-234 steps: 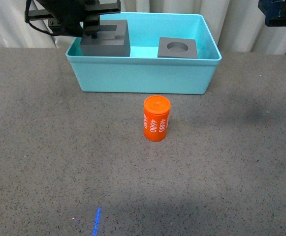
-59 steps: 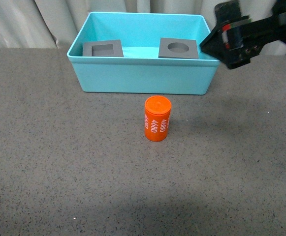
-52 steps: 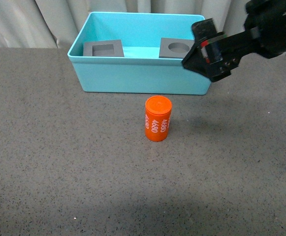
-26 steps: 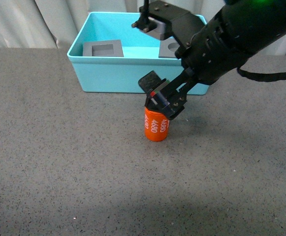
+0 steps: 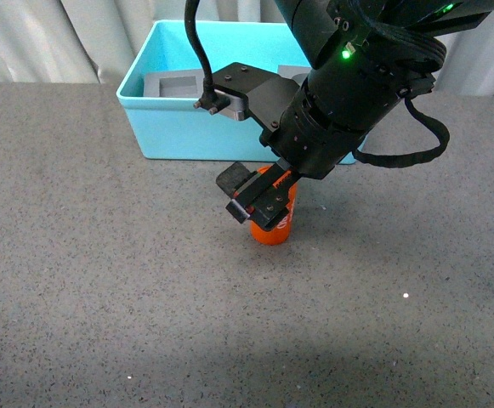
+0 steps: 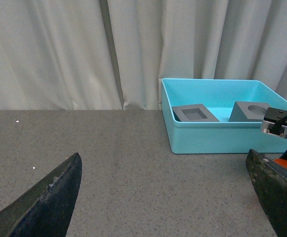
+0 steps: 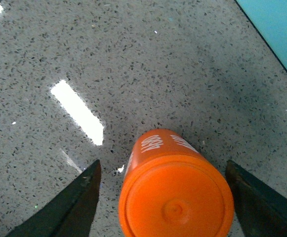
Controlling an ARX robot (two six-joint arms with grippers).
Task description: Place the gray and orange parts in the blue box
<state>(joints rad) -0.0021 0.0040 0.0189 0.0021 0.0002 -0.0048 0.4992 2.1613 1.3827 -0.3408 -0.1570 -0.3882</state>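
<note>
The orange cylinder printed "4680" stands upright on the table in front of the blue box. My right gripper is open, lowered over it, with one jaw on each side of its top. The right wrist view shows the cylinder between the jaws of the right gripper, gaps on both sides. Both gray cubes lie in the box: the square-recess one at left, the round-recess one mostly hidden by my arm. My left gripper is open and empty, far from the box.
Grey speckled tabletop all around. White curtains hang behind the box. In the left wrist view the square-recess cube and the round-recess cube show inside the box. A corner of the box shows in the right wrist view.
My right arm swung in from the right of the box and came down over the orange cylinder. Earlier, my left arm left the square-recess cube in the box and went out of the front view.
</note>
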